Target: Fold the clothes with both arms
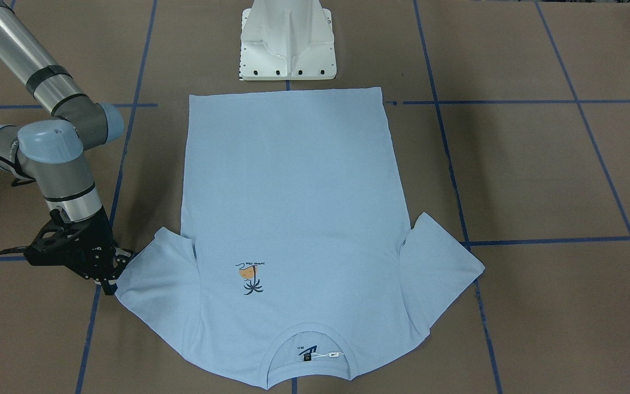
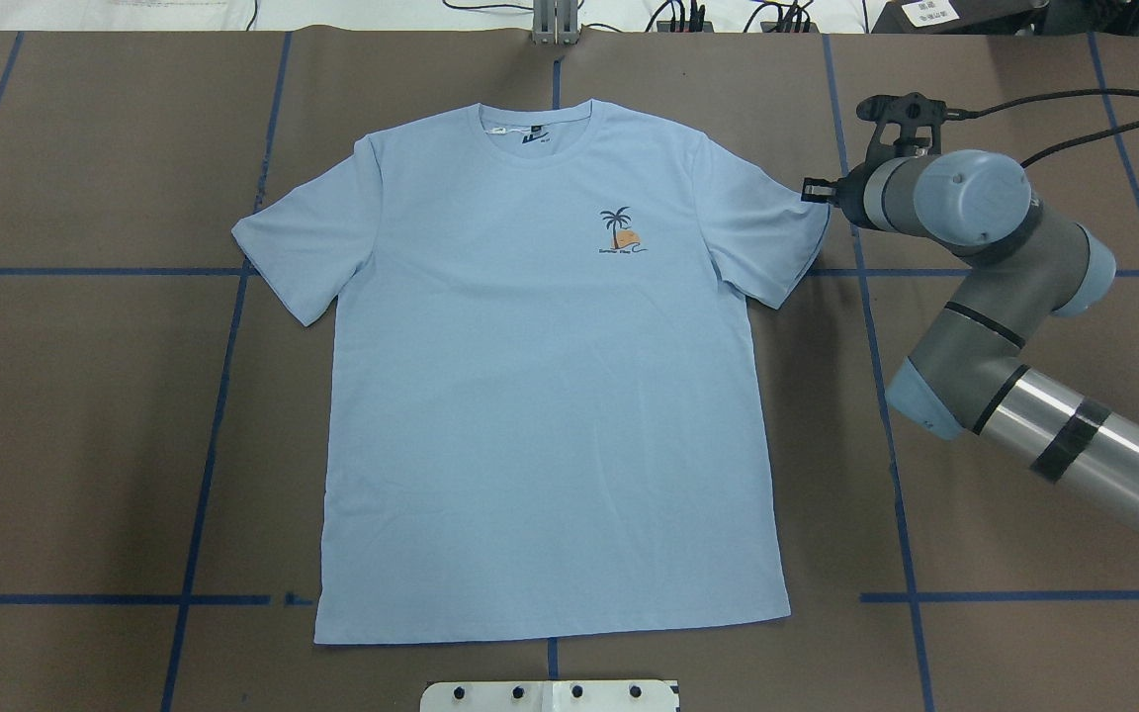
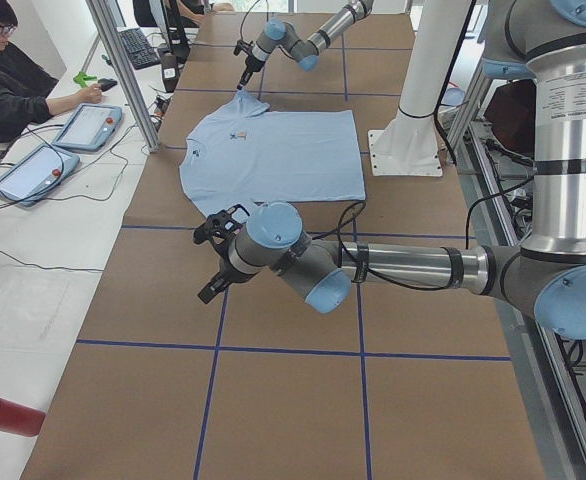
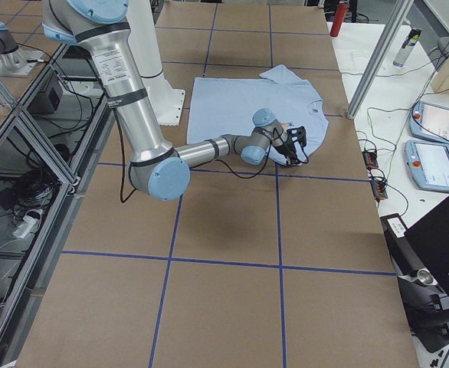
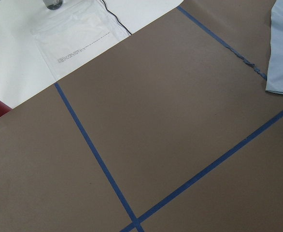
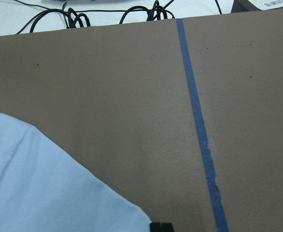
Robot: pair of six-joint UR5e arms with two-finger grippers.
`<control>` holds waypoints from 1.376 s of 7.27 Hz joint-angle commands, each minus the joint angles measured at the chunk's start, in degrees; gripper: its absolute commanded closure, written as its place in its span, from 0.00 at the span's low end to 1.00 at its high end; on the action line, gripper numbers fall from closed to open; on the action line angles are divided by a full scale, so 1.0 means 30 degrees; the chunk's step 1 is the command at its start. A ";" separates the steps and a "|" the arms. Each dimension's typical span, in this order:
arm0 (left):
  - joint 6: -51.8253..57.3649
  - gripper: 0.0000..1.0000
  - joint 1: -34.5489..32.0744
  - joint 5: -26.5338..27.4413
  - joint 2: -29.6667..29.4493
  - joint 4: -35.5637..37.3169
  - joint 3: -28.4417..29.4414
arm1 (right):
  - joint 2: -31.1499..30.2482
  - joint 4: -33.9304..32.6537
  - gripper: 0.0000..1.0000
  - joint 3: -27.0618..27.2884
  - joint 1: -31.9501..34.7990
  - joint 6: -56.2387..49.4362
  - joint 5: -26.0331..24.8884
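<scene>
1. Lying flat and print-up on the brown tabletop point(image 2: 85, 445), the T-shirt point(image 2: 540, 396) has its hem toward the base point(image 1: 287, 49) and its collar away from it.
2. My right hand point(image 1: 110, 284) sits at the tip of one sleeve point(image 1: 153, 273), touching or just beside it; it is clenched.
3. My left hand point(image 3: 209, 292) hovers over bare tabletop, apart from the T-shirt; its state I cannot tell.

free: brown table point(image 2: 85, 445) open both sides of t-shirt point(image 2: 550, 396) | obstacle: white pedestal point(image 1: 287, 49) just beside hem
</scene>
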 commanded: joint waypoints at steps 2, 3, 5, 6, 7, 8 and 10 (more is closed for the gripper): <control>-0.0007 0.00 0.0000 0.0000 0.0002 -0.0013 0.0024 | 0.4894 -0.8797 1.00 0.0954 -0.2521 0.3490 -0.3338; -0.0007 0.00 0.0000 0.0000 0.0031 -0.0013 -0.0034 | 0.5867 -0.8721 1.00 -0.0475 -0.3051 0.4138 -0.3837; 0.0022 0.00 0.0000 0.0000 0.0031 -0.0013 -0.0005 | 0.6603 -0.8195 1.00 -0.1071 -0.3464 0.4232 -0.4311; -0.0007 0.00 0.0000 0.0000 0.0031 -0.0013 -0.0034 | 0.7247 -0.8164 1.00 -0.1742 -0.3582 0.4349 -0.4340; 0.0022 0.00 0.0000 0.0000 0.0031 -0.0013 -0.0005 | 0.7978 -0.8164 1.00 -0.2677 -0.3583 0.5075 -0.4398; 0.0022 0.00 -0.0029 0.0000 0.0031 -0.0013 -0.0005 | 0.8102 -0.8135 1.00 -0.3034 -0.3728 0.5082 -0.4573; 0.0022 0.00 0.0000 0.0000 0.0031 -0.0013 0.0053 | 0.8247 -0.8135 0.00 -0.2835 -0.3876 0.4326 -0.4517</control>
